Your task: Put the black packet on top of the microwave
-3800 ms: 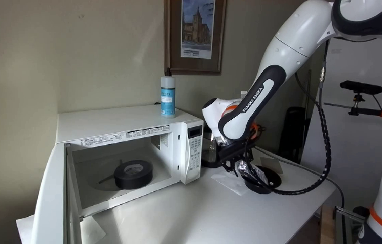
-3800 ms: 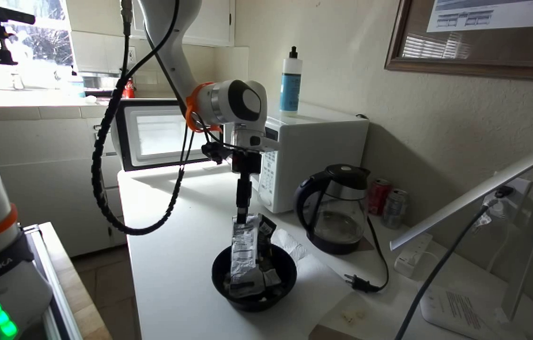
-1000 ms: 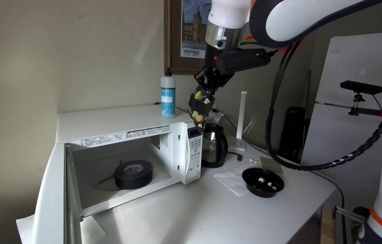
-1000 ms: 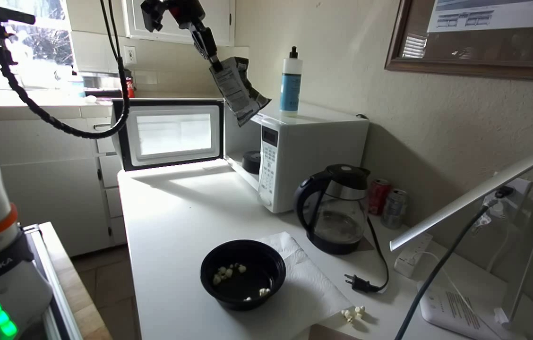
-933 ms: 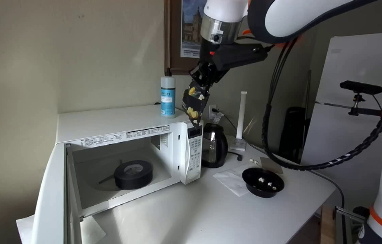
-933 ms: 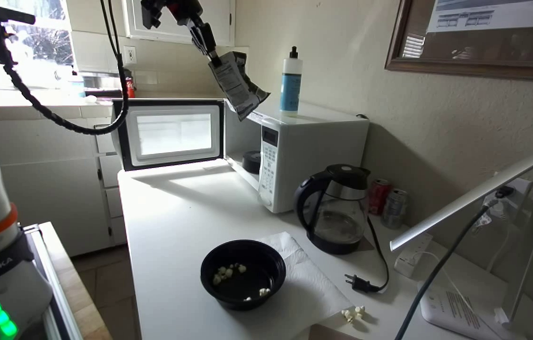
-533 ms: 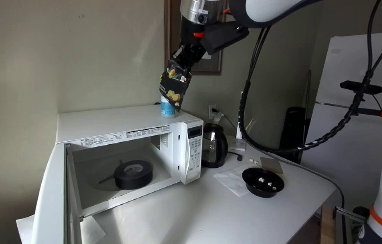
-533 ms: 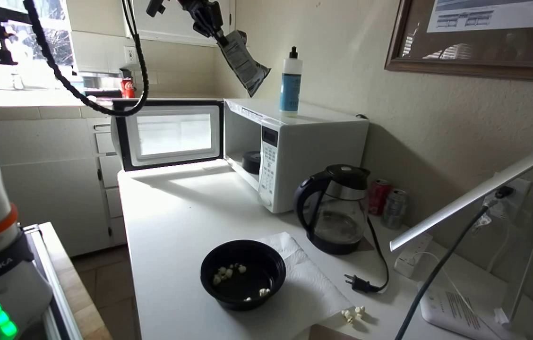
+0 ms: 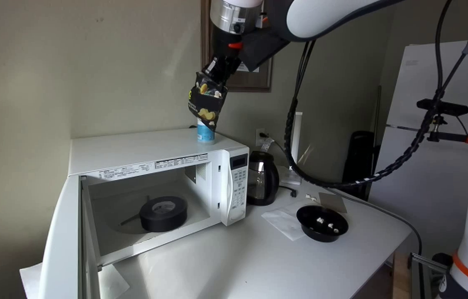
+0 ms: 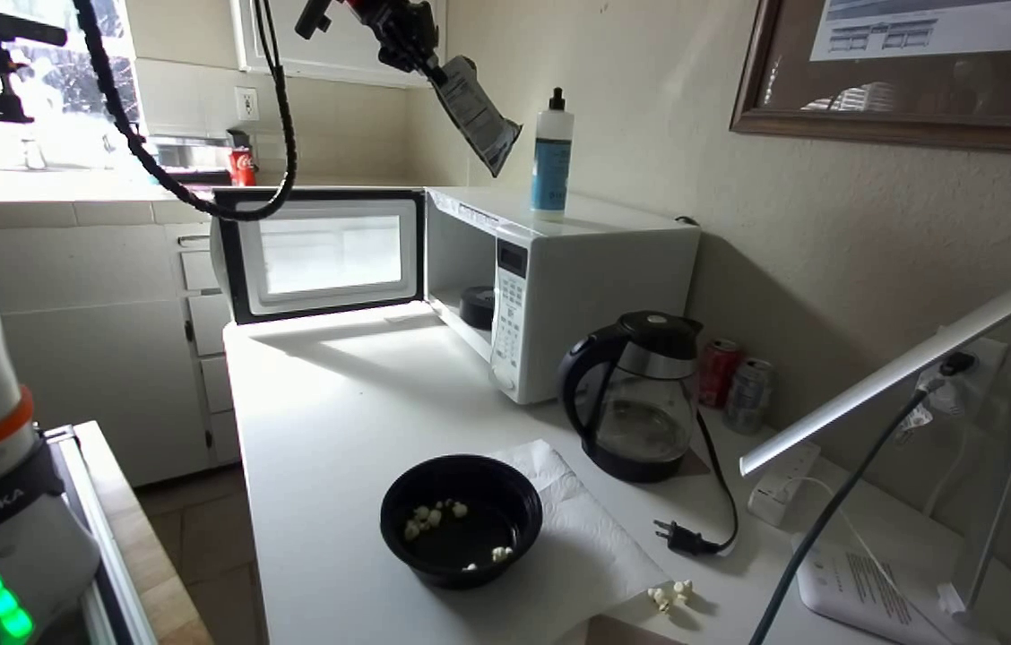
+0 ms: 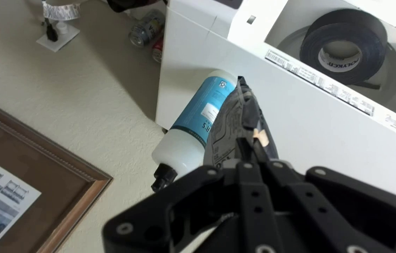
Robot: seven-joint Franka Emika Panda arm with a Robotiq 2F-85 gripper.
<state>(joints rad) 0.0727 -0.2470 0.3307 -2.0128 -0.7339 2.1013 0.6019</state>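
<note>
1. Up above the level of the top of the microwave (image 9: pixel 126 151), the black packet (image 10: pixel 477 116) hangs tilted; can't tell which side of the front edge it's on.
2. The gripper (image 11: pixel 250 149) has its jaws pinching the packet's upper end.
3. Tight side: the blue-labelled bottle (image 10: pixel 552 175), upright on the top, near the packet's lower corner, a sliver of wall (image 10: pixel 631 134) showing between them in an exterior view.
4. Roomier side: that white top runs from the bottle over to the hinge edge.
5. The door (image 10: pixel 331 255) is wide open, jutting past the front edge; black tape roll (image 9: pixel 163 222) inside.
</note>
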